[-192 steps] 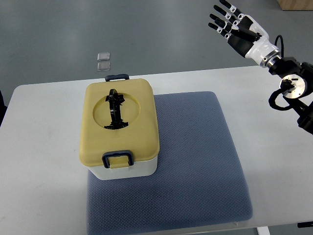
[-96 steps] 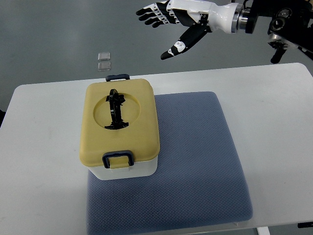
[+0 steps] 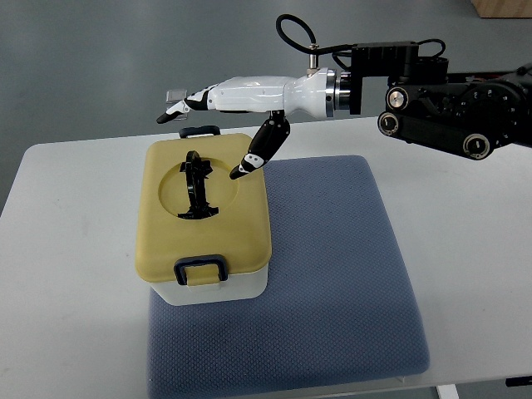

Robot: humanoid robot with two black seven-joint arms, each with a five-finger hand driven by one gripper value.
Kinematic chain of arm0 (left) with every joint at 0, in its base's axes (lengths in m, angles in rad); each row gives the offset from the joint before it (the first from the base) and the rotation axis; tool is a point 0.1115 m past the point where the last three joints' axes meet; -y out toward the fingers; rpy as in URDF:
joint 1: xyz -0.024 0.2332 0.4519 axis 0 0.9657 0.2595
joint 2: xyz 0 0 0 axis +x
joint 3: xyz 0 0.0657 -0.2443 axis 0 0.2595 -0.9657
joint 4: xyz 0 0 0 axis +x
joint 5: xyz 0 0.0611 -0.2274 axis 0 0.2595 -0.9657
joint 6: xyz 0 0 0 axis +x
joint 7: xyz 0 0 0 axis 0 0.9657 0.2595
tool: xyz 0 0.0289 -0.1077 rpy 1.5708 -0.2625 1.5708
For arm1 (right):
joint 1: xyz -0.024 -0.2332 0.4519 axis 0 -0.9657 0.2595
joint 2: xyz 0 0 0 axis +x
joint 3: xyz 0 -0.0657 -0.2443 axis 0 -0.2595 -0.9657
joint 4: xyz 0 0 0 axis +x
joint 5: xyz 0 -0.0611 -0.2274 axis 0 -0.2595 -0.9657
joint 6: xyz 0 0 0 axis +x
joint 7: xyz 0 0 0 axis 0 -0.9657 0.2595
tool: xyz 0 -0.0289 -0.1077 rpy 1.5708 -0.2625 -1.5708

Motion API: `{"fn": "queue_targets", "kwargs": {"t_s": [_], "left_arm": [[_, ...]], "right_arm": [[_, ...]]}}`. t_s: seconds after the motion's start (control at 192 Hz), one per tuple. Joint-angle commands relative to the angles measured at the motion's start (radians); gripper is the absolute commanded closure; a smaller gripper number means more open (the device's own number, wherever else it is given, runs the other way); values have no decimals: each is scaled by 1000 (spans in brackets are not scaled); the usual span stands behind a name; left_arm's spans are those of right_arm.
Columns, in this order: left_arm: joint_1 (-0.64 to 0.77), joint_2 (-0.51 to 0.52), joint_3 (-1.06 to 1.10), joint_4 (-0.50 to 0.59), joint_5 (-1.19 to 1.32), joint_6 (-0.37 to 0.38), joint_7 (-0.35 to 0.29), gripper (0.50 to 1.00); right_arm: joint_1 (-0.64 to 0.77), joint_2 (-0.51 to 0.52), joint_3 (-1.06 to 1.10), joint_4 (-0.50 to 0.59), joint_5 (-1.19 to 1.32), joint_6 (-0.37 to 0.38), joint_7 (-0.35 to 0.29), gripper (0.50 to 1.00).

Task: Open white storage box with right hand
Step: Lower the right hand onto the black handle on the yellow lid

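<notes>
Right hand (image 3: 218, 108), fingers spread and empty, hovers over the far edge of the storage box (image 3: 204, 218); its handle (image 3: 196, 186) runs near-far, just left of the thumb

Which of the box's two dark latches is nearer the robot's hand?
The far latch, at the lid's top edge, just under the right hand. The other latch sits on the near side.

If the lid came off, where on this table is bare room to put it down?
Best is the grey mat right of the storage box, bare to its edges. The table left of the box is also free. The box's far end is crowded by the right hand.
</notes>
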Motion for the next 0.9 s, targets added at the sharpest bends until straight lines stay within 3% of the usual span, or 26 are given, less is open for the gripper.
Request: {"fn": "queue_targets", "kwargs": {"t_s": [0.0, 0.407, 0.897], "left_arm": [[2, 0, 0, 1, 0, 0, 0, 500], [2, 0, 1, 0, 0, 0, 0, 500], [0, 0, 1, 1, 0, 0, 0, 500]], "right_arm": [[-27, 16, -1, -17, -17, -24, 0, 570], [-78, 79, 1, -91, -32, -127, 0, 572], [-116, 235, 4, -209, -32, -207, 0, 574]]}}
